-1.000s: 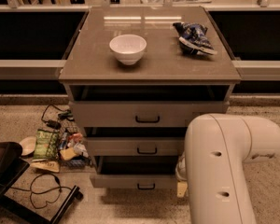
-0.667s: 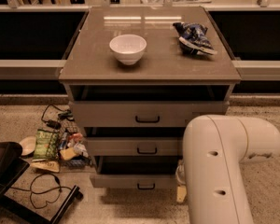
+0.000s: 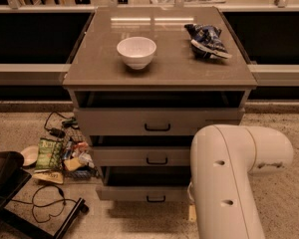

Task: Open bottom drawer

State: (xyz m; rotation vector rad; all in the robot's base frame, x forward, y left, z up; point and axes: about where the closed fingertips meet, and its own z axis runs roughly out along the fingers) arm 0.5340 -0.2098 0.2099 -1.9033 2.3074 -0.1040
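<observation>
The grey-beige cabinet (image 3: 159,68) stands in the middle of the camera view with three drawers. The bottom drawer (image 3: 134,192) has a shallow flat front and a small black bar handle (image 3: 156,199). It stands a little way out, with a dark gap above its front. The middle drawer (image 3: 139,156) and the taller top drawer (image 3: 119,122) also stand slightly out. My white arm (image 3: 229,183) fills the lower right and covers the right ends of the two lower drawers. My gripper is mostly hidden behind the arm, and only a small part shows at the arm's left edge.
A white bowl (image 3: 136,52) and a blue snack bag (image 3: 207,40) lie on the cabinet top. Snack packets and clutter (image 3: 55,156) lie on the floor to the left, with black cables (image 3: 45,203) and a dark stand (image 3: 7,180). A low rail runs behind.
My white arm has shifted slightly to the left. The drawers, bowl and bag have not visibly moved.
</observation>
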